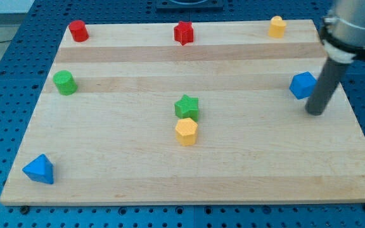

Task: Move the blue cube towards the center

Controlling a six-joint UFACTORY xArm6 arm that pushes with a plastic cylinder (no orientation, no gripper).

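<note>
**A:** Down at the view's bottom left, on the wooden board (pixel 106 164), sits a blue triangular block (pixel 38 170), close to the corner. That's one of two blues.

**B:** Moving up, the middle pair: a yellow hexagonal block (pixel 186 131) with a green star block (pixel 186 107) just above it, the two touching or nearly so.

**A:** And on the view's right, my tip (pixel 315 112) is down on the board, just to the right of the blue cube (pixel 302 85) and slightly nearer the bottom. Whether rod and cube touch, I can't tell.

**B:** How's the cube looking?

**A:** Bright blue, faceted, an edge turned toward us, sitting near the board's right edge, well apart from the centre pair.

**B:** Any pincer?

**A:** None to report open or closed; the arm ends in a plain dark rod, holding nothing.

**B:** Further up, a green cylinder (pixel 64 82) at the left. Then the top row: a red cylinder (pixel 77 30), a red star block (pixel 183 33), a yellow block (pixel 276 26).

**A:** Count: two blue, two green, two yellow, two red. Eight blocks.
</note>
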